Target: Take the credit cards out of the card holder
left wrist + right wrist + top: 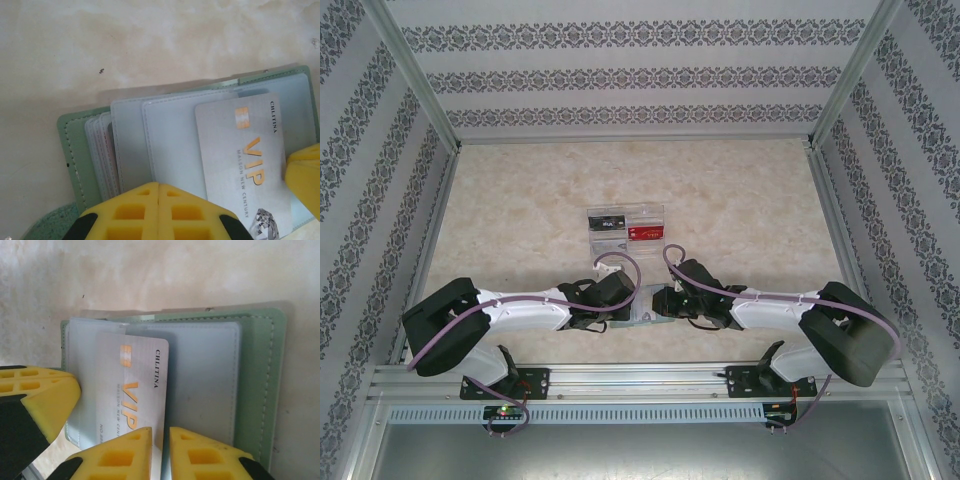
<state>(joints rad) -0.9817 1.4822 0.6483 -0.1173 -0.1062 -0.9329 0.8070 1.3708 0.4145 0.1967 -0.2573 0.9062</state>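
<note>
You look midway | holder (75,150) open, 6 o'clock of tray (650,212) holding red card (645,232) | silver card (245,155) half out | left end effector (158,210) together on sleeves (170,145) | right end effector (160,452) slightly apart at card edge

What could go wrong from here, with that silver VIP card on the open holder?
The silver card lies askew on a clear sleeve, perhaps partly tucked in; the right gripper, fingers barely apart over its edge, may slip off. The left gripper, shut, pins only one edge of the card holder, so a pull might drag it along.
</note>
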